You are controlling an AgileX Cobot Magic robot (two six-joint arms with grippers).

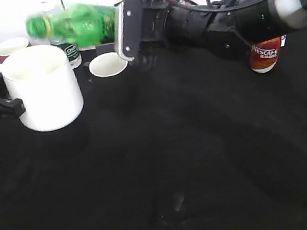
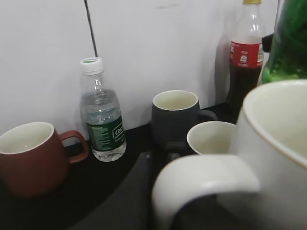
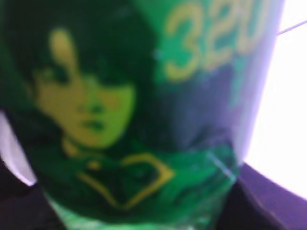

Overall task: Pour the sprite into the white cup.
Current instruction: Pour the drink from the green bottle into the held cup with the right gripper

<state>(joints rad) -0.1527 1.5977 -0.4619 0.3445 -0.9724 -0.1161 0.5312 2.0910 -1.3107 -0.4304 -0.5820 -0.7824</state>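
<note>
The sprite (image 1: 76, 24), a green bottle with a green cap, lies almost level in the air, its cap end over the white cup (image 1: 43, 89). My right gripper (image 1: 124, 28) is shut on the bottle's lower body. The bottle's label (image 3: 144, 120) fills the right wrist view and hides the jaws. The white cup is held up over the black table at the left. My left gripper (image 1: 8, 89) is at its handle. In the left wrist view the handle (image 2: 201, 177) sits against my dark finger (image 2: 144, 182), and the cup's rim (image 2: 273, 115) is at the right.
Behind the white cup stand a red-brown mug (image 1: 11, 48) (image 2: 26, 158), a small water bottle (image 1: 69, 51) (image 2: 101, 120), a black mug (image 2: 175, 117), a small pale cup (image 1: 108, 64) (image 2: 211, 136) and a cola bottle (image 2: 244, 57). A brown Nescafe bottle (image 1: 266, 55) stands at the right.
</note>
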